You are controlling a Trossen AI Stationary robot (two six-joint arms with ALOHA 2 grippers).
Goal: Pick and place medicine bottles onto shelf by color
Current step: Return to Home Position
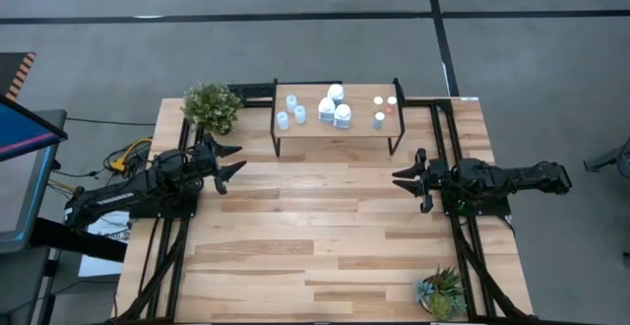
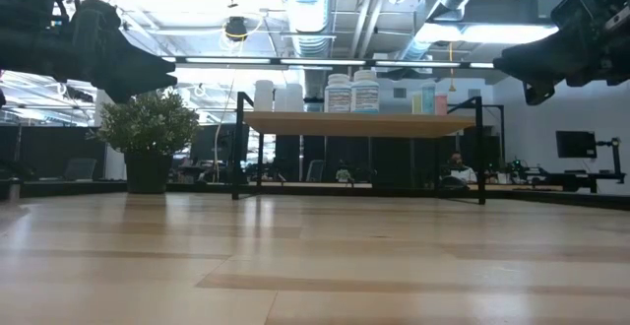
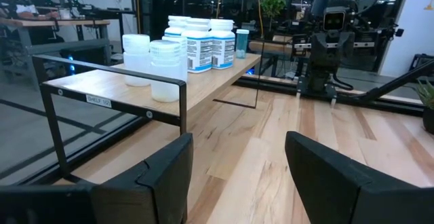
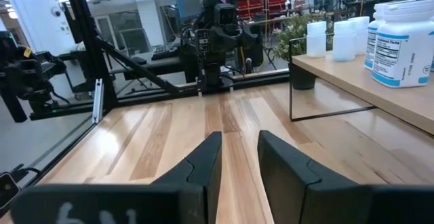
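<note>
A: Medicine bottles point(image 1: 335, 106), where?
B: All on the shelf point(image 1: 359, 128), grouped by kind. None that I can see on the surface point(image 1: 325, 236).
A: Pincers?
B: Left pincer point(image 1: 236, 159) is partly open and empty, near the shelf's left end. Right pincer point(image 1: 402, 179) shows a narrow gap, empty, off the shelf's right end.
A: Step?
B: Looks like homing; sorting seems done. Next just needs both arms parked clear of the shelf.

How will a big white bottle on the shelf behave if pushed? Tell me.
Likely tips rather than slides: the big white bottle stands upright, taller than wide. Looks rigid plastic, so stiff. Neighbours crowd it on the shelf; a push may topple them.
</note>
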